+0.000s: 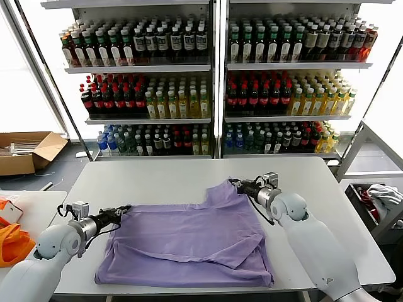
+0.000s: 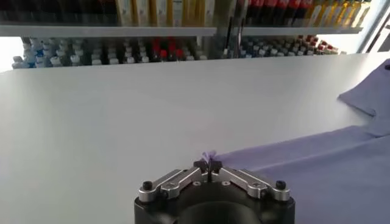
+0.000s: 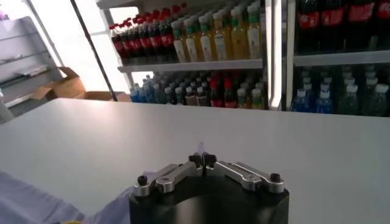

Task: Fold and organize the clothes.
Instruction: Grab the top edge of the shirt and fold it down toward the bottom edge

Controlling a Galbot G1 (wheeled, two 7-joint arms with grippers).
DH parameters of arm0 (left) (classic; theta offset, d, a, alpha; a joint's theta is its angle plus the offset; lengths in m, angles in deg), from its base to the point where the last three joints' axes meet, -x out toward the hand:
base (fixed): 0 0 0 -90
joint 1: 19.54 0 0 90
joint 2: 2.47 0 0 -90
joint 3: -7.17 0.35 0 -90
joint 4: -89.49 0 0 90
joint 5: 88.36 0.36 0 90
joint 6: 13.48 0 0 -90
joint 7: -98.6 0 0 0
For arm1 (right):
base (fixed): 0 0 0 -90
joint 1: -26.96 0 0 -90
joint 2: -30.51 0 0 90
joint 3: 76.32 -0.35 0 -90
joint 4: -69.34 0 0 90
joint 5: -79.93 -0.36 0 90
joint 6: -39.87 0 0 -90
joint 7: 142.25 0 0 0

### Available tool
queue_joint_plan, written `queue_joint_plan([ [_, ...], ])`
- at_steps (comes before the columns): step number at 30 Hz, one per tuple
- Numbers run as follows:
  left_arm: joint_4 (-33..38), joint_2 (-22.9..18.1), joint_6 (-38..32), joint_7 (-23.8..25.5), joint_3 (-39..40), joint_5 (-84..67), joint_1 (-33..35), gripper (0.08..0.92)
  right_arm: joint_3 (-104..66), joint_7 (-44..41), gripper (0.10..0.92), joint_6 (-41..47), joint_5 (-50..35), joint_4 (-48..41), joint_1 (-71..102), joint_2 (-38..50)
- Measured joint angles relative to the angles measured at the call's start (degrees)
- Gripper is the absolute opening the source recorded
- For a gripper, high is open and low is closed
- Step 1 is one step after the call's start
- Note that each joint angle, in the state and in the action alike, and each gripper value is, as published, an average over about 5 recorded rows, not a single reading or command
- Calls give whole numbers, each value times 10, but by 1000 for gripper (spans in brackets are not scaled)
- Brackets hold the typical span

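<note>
The lavender T-shirt (image 1: 189,236) is lying spread across the lower centre of the white table (image 1: 164,176). The left gripper (image 1: 123,210) is pinching its corner at far left, while the right gripper (image 1: 235,184) is pinching the edge near centre right

Plain lavender T-shirt (image 1: 189,236), no print showing, spread toward the worktop's near edge. Pale grey-white table (image 1: 164,176). Black jaws with silver links on left gripper (image 1: 128,209) and right gripper (image 1: 234,184), white arm shells. Bright orange bag (image 1: 12,242) past the left edge. Brown cardboard box (image 1: 28,151) beyond the far-left corner. Red, yellow, green, dark and blue-capped bottles (image 1: 189,94) on grey shelves.
</note>
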Motion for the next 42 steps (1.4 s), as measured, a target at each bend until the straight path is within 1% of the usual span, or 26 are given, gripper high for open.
queue_joint_plan([
  [9,55,18,-1,-2,-32,-10,29,86,-36,8,106,13,-42,81,44,20],
  [20,132,19,3,-17,-80,-9,85,86,-92,15,106,17,-69,196,154,52],
  [33,208,23,9,-28,-131,-3,165,86,-166,20,106,21,-82,332,321,70],
  [42,249,25,10,-24,-176,-1,239,86,-224,21,106,21,-83,409,443,65],
])
